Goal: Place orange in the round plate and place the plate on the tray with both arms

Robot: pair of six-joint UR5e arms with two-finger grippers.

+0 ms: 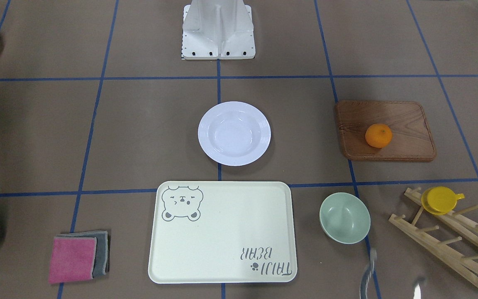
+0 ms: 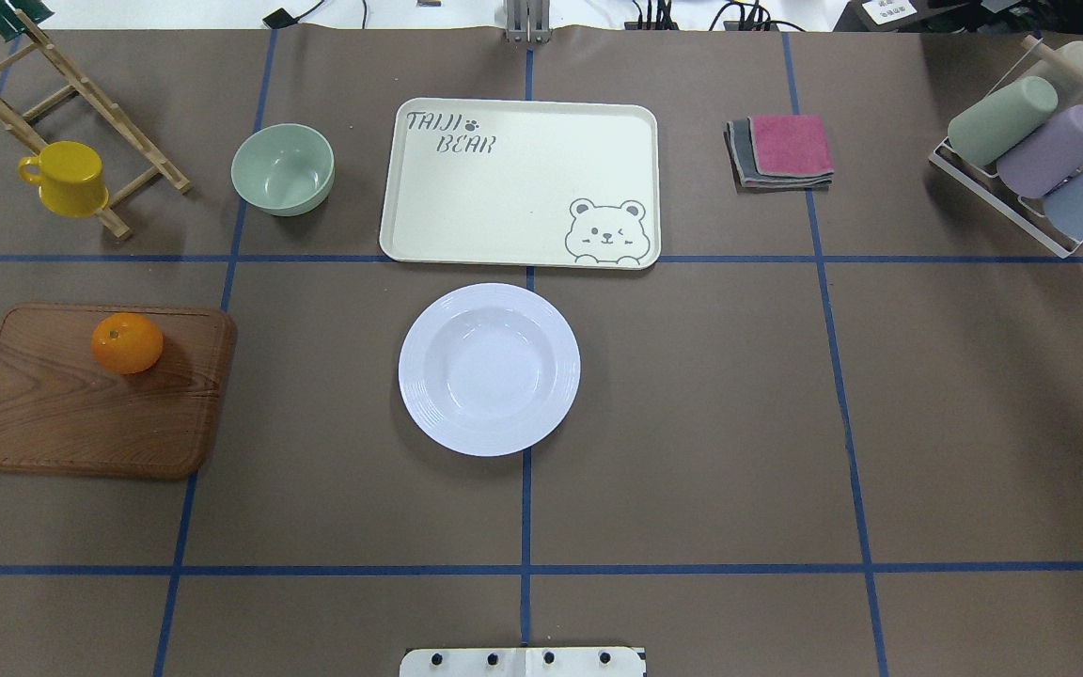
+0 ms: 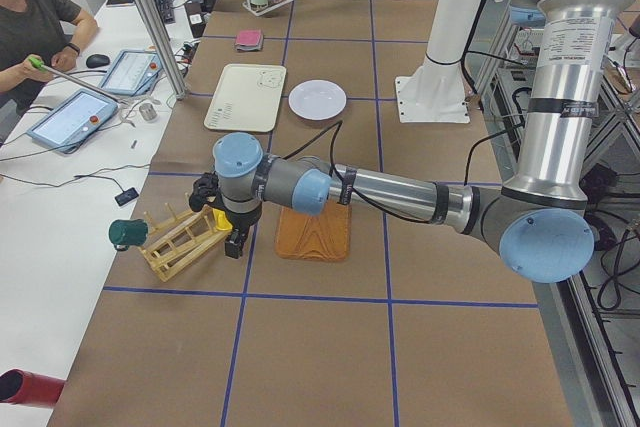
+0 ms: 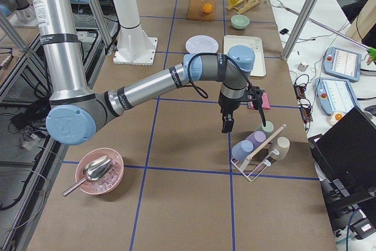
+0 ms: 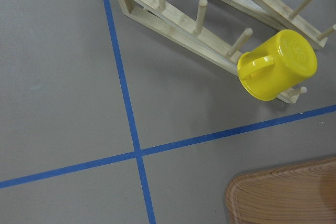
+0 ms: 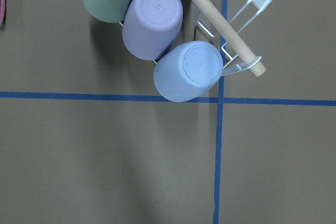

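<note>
The orange (image 2: 127,342) rests on a brown wooden board (image 2: 90,414) at the table's left. Mid-table lies the white round plate (image 2: 489,369), with nothing in it. Just beyond it is the cream tray (image 2: 504,188), also bare. In the left side view my left gripper (image 3: 235,244) hangs over the table between a wooden rack and the board, away from the orange. The right side view has my right gripper (image 4: 227,124) beside a cup rack, far from the plate (image 4: 201,44). I cannot tell whether either gripper is open or shut.
A pale green bowl (image 2: 282,169) sits left of the tray. A yellow cup (image 2: 67,179) hangs on the wooden rack (image 2: 81,94). Folded cloths (image 2: 781,150) and a wire rack of cups (image 2: 1035,150) are on the right. A pink bowl (image 4: 98,171) holds a scoop. A person (image 3: 35,27) sits at a side desk.
</note>
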